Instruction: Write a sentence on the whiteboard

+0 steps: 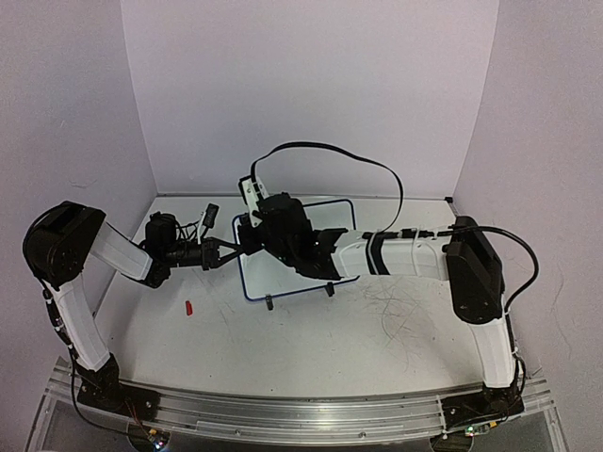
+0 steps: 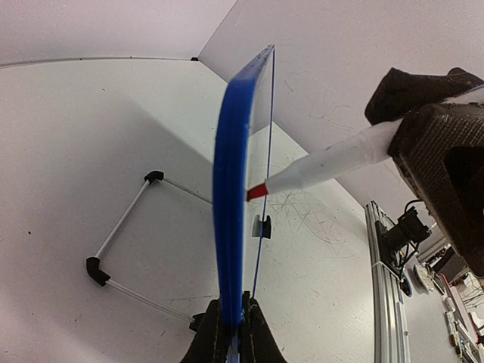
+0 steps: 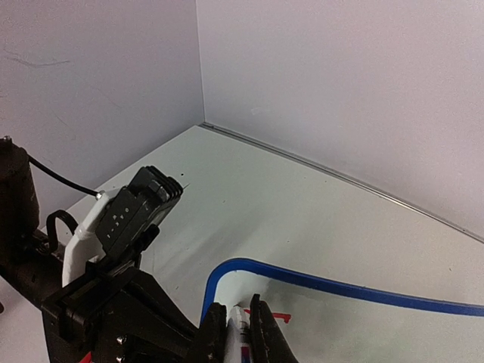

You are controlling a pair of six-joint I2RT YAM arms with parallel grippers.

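Here, the white table (image 1: pixel 377 348) carries everything. The whiteboard (image 1: pixel 273 280) stands mid-table on its two black feet, its writing face turned toward my bases. My left gripper (image 2: pixel 229 340) is clenched on the board's blue left edge, one finger on each side of the frame. My right gripper (image 3: pixel 240 333) reaches in over the board and is clamped around a white marker (image 2: pixel 325 162), whose red tip (image 2: pixel 257 191) rests against the board's face near that held edge. A small red cap (image 1: pixel 189 307) lies on the table to the left, apart from the board. Of the sentence (image 3: pixel 280 316) only a short red stroke shows, just beside the marker.
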